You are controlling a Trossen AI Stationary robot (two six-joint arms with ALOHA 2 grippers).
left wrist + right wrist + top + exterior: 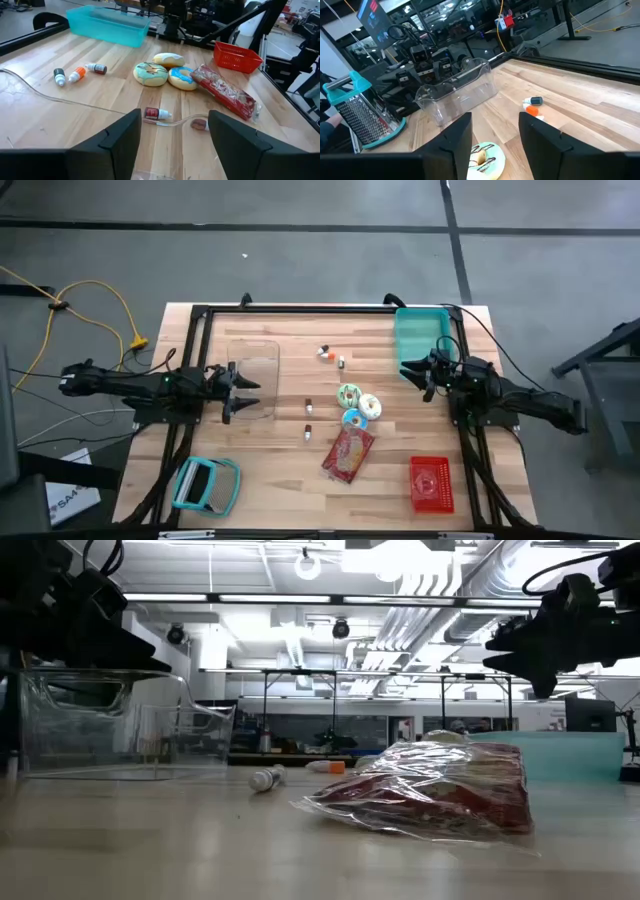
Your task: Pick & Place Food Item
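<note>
Three iced donuts (357,406) lie close together at the table's middle, and a clear packet of red food (348,453) lies flat just nearer. My left gripper (240,392) stands open above a clear plastic container (255,370) at the left. It faces the donuts (162,72) and the packet (225,90). My right gripper (420,375) stands open off the table, beside a teal bin (420,335), right of the donuts. One donut (482,157) shows below, between its fingers, untouched. Both grippers hold nothing.
Small bottles (325,353) and vials (309,407) lie scattered between the container and the donuts. A red basket (432,483) stands at the near right, and a teal-framed grater (207,485) lies at the near left. A black frame (300,310) runs along the table's edges.
</note>
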